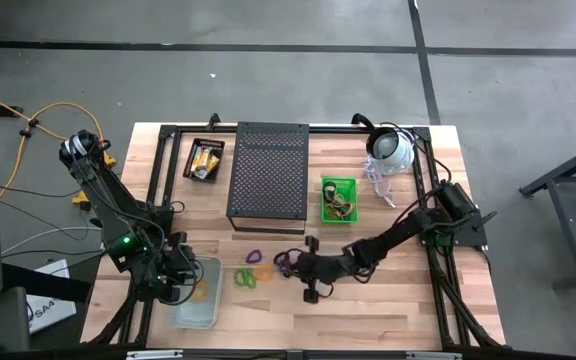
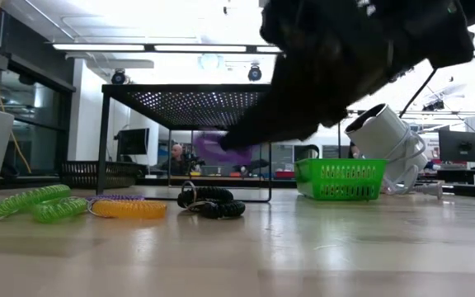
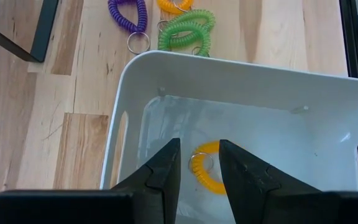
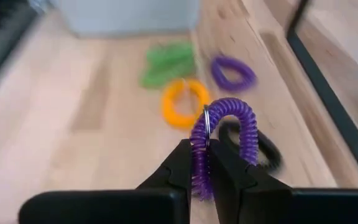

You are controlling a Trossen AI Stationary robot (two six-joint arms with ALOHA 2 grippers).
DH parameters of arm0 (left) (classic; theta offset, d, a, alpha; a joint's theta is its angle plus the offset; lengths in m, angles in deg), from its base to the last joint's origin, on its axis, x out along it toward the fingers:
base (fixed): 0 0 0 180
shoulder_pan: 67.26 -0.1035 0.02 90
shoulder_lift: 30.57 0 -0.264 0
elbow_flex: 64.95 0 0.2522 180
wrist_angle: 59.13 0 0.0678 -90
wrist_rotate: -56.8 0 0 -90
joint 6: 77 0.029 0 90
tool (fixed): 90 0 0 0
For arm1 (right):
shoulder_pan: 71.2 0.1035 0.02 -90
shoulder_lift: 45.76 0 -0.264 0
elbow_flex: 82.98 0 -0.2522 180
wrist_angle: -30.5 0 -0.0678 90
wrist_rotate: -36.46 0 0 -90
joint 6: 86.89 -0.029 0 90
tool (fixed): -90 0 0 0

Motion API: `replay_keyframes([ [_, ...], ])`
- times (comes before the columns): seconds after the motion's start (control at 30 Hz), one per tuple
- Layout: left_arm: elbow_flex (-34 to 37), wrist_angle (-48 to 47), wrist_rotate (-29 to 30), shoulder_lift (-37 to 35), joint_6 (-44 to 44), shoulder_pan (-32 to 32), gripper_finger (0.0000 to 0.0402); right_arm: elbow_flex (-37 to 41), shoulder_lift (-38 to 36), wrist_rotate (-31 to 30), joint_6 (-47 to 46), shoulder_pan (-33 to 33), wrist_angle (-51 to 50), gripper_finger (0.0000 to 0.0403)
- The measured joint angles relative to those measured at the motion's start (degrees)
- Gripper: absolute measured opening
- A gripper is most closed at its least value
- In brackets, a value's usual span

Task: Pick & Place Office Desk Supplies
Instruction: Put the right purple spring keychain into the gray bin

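My right gripper point(image 4: 204, 177) is shut on a purple coiled loop point(image 4: 229, 112), held above the middle of the table point(image 1: 286, 262). On the wood beyond it lie a green loop point(image 4: 169, 62), an orange loop point(image 4: 179, 102), another purple loop point(image 4: 234, 71) and, just below the held one, a black loop point(image 4: 263, 149). My left gripper point(image 3: 199, 171) hangs open over a white bin point(image 3: 229, 68) at the near left. An orange loop point(image 3: 211, 182) lies on the bin's floor, below the fingers and apart from them. My right gripper pinches one side of the purple loop's coil point(image 4: 199, 163) between its two fingers. The fingers come slanting down from the table's right side. The rest of the loop arches up past the fingertips with its metal ring point(image 4: 206, 121) on top. It is lifted clear of the table point(image 2: 221, 150).
A black mesh shelf point(image 1: 268, 170) stands at the far middle. A black tray point(image 1: 206, 160) is to its left and a green basket point(image 1: 338, 200) to its right. A white dome device point(image 1: 390, 150) with a cable sits at the far right. Black rails point(image 1: 423, 190) edge the table.
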Motion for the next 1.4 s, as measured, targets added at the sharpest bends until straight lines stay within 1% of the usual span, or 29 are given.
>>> replay_keyframes([
  [0.1, 0.00, 0.01, 0.01, 0.00, 0.95, -0.01, 0.0106, -0.01, -0.04, 3.13, 0.34, -0.07, 5.25, 0.0029],
  [0.2, 0.00, 0.59, 0.41, 0.00, 6.45, -0.01, 0.0106, -0.03, -0.07, 6.37, 0.54, -0.26, 9.85, 0.0029],
  [0.3, 0.00, 1.86, 4.38, 0.01, 12.62, -0.03, 0.0106, -0.05, -0.08, 9.27, 1.60, -0.59, 13.58, 0.0029],
  [0.47, 0.00, 6.97, 13.26, 0.00, 26.05, -1.97, 0.0106, -0.05, -0.09, 11.44, 1.83, -1.23, 17.87, 0.0029],
  [0.53, 0.00, 9.90, 14.38, -0.01, 32.76, -3.98, 0.0106, -0.05, -0.09, 12.68, 1.83, -1.63, 19.26, 0.0029],
  [0.67, -0.01, 17.17, 14.33, 0.00, 45.58, -9.03, 0.0106, -0.10, -0.11, 15.08, 1.82, -2.60, 22.13, 0.0029],
  [0.8, 0.00, 23.32, 11.55, 0.00, 55.21, -14.77, 0.0106, -0.10, -0.17, 16.36, 1.83, -3.31, 24.44, 0.0029],
  [0.9, -0.02, 25.78, 7.09, -0.01, 60.76, -18.82, 0.0106, -0.10, -0.20, 17.66, 1.83, -3.66, 24.82, 0.0029],
  [1.03, -0.02, 28.67, 1.84, 0.01, 66.30, -23.46, 0.0106, -0.10, -0.20, 17.68, 1.83, -3.69, 25.27, 0.0029],
  [1.13, -0.02, 31.24, -0.75, 0.01, 70.14, -26.36, 0.0106, -0.10, -0.20, 17.96, 2.00, -3.99, 26.69, 0.0029],
  [1.3, -0.02, 36.28, -8.90, 0.01, 78.41, -30.07, 0.0106, -0.11, -0.20, 20.24, 1.96, -5.09, 30.32, 0.0029],
  [1.4, -0.02, 38.40, -12.20, 0.01, 81.44, -31.79, 0.0106, -0.12, -0.20, 20.64, 1.97, -5.81, 31.88, 0.0029],
])
